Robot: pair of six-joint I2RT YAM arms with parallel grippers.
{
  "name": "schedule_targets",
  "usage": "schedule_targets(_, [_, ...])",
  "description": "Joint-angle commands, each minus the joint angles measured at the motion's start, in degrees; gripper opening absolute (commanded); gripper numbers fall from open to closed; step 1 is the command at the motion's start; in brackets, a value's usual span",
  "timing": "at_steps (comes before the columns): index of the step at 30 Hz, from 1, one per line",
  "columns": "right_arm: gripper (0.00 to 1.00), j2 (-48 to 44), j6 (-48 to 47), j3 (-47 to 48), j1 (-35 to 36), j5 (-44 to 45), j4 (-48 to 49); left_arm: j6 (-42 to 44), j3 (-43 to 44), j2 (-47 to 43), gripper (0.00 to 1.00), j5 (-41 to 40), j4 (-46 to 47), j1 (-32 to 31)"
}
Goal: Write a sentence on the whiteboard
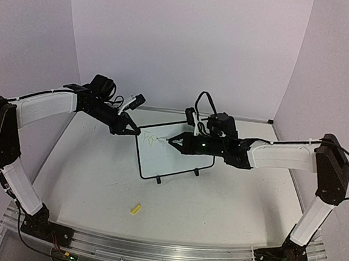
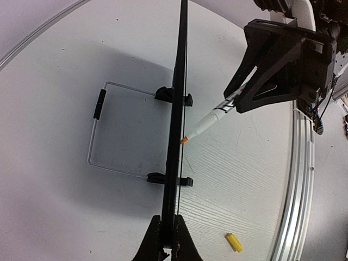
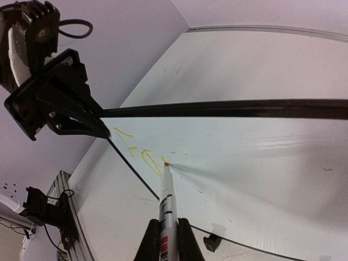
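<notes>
Top camera first: we've got the whiteboard [image 1: 178, 161] standing on its feet in the middle of the table [image 1: 97, 179], between the two arms. The left gripper [image 1: 130, 130] is pinched onto its upper left corner. The right gripper [image 1: 182, 143] is clamped round a marker [image 1: 168, 141] with the tip on the board, right by the sentence [image 1: 152, 139], which is just a few faint yellow strokes.

A small yellow cap [image 1: 135, 209] lies nearer the arm bases, well apart from the board.

Left wrist cam: we see the board edge-on and upright on two black clip feet [image 2: 173, 97]. The fingers [image 2: 154, 242] are squeezed on the frame, and the marker's orange tip is against the board's face.

Right wrist cam: the marker sticks up out of the closed jaws, tip touching the last yellow stroke.
</notes>
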Motion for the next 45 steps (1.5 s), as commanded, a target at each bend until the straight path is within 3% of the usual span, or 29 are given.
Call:
schedule_targets(1, [0.00,0.1,0.8,-1.1,-0.2,2.5,1.0,1.2,-0.7,0.4,0.00,-1.9,-4.3,-1.4])
schedule_targets(15, [0.00,-3.4,-2.0,-0.5,0.1,-3.5,2.6,1.2,-0.6,0.6,0.00,-1.9,-4.3,-1.6])
schedule_targets(45, [0.00,-0.3,-1.0,2.9,0.2,2.8,2.7,1.3,-0.7,0.8,0.00,-2.3,-4.4,-2.1])
